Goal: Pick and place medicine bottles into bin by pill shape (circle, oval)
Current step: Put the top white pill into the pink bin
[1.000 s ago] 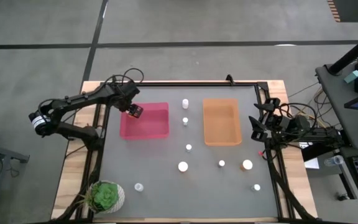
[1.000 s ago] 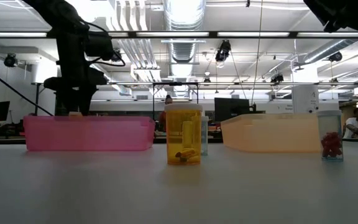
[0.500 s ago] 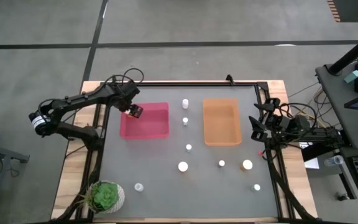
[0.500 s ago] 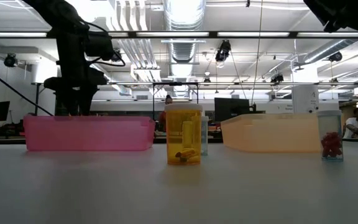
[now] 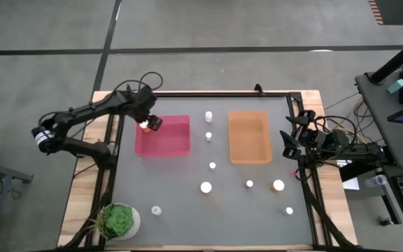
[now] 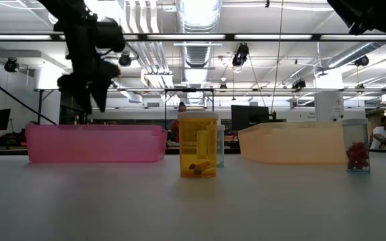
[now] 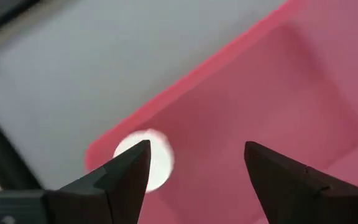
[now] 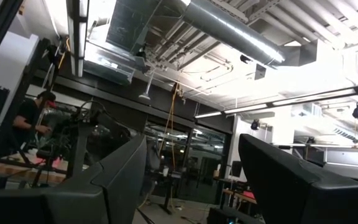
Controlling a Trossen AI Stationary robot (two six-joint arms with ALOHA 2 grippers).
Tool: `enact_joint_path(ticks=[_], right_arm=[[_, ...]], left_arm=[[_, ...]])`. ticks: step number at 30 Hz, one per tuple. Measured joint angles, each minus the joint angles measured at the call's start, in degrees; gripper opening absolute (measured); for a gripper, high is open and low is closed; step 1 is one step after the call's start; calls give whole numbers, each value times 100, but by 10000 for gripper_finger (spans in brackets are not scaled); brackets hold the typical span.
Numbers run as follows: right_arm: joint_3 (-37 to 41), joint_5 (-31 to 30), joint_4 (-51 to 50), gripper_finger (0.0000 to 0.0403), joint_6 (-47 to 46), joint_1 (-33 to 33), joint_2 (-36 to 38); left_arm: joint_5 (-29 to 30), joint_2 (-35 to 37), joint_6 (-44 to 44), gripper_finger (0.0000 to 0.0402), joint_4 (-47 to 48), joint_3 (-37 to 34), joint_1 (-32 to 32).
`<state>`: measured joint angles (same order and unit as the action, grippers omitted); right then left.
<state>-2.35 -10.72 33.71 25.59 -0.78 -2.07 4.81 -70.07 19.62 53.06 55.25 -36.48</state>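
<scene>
1. A grey desk (image 5: 187, 217) sits in an open workshop with ceiling ducts and strip lights; on it lie a pink bin (image 5: 163, 136) and an orange bin (image 5: 249, 136), with a potted plant (image 5: 117, 220) at one corner.
2. The left gripper (image 5: 147, 123) hangs over the pink bin's outer corner, its fingers spread apart and holding nothing.
3. Just below it a white-capped medicine bottle (image 7: 145, 158) rests inside the pink bin against its wall: that bottle looks delivered.
4. Half a second ago the gripper sat lower at the bin, hiding the cap; now it has lifted and tilted, and the cap shows.
5. Eight more bottles, such as one (image 5: 206, 187) mid-desk, are unmoved and still unsorted.
6. The right gripper (image 5: 285, 143) waits at the desk's edge, fingers apart, as before.
</scene>
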Motion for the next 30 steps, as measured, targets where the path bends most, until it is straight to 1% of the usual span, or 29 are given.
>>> enact_joint_path(ticks=[4, 10, 15, 21, 26, 28, 30], right_arm=[[0, 0, 0, 249, -2, 0, 0], [0, 0, -4, 249, -98, 0, 0], [0, 0, -18, 249, -563, 0, 0], [0, 2, -135, 247, -1477, 0, -5], [0, 2, 81, 234, -2044, 0, -212], [-2, 2, 301, 228, -2177, 0, -342], [-85, 2, 332, 224, -2276, 0, -498]], left_arm=[[-4, 209, -219, 244, -364, 186, 329], [-4, 653, -652, 244, -1638, 138, 1056], [-16, 973, -1227, 244, -2679, -61, 1830], [-17, 1174, -2265, 244, -4048, -418, 2650], [-45, 1203, -3622, 244, -5424, -910, 3162], [-136, 1203, -4077, 244, -6112, -1168, 3293], [-368, 1203, -4378, 244, -6872, -1439, 3352]])
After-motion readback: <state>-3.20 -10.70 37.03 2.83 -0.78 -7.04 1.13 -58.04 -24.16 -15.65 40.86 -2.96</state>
